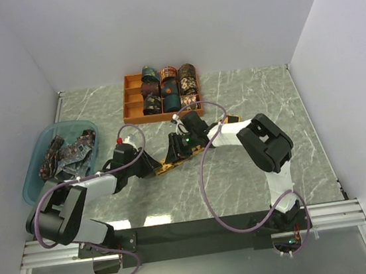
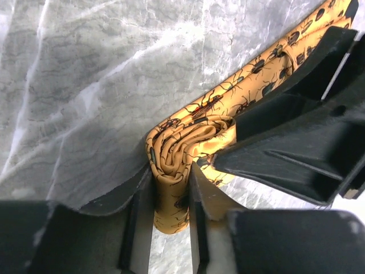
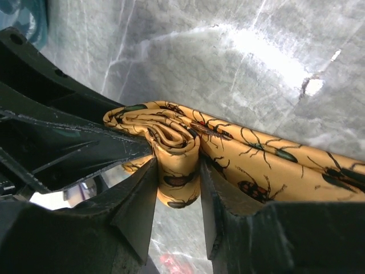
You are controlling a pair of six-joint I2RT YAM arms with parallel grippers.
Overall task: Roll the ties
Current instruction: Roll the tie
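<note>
Mustard tie, partly rolled, lies mid-tabletop. The left tool clamps the roll, jaws narrowed onto fabric, and the right tool is opening at the same roll. Bare marble extends toward the right and near edges.

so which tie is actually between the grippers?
The mustard-gold beetle-print tie, part-rolled on the table; the rest are rolled in the orange tray or loose in the blue basin.

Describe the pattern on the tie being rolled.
The tie is mustard-gold, printed with dark beetle motifs; the right wrist view shows it best.
</note>
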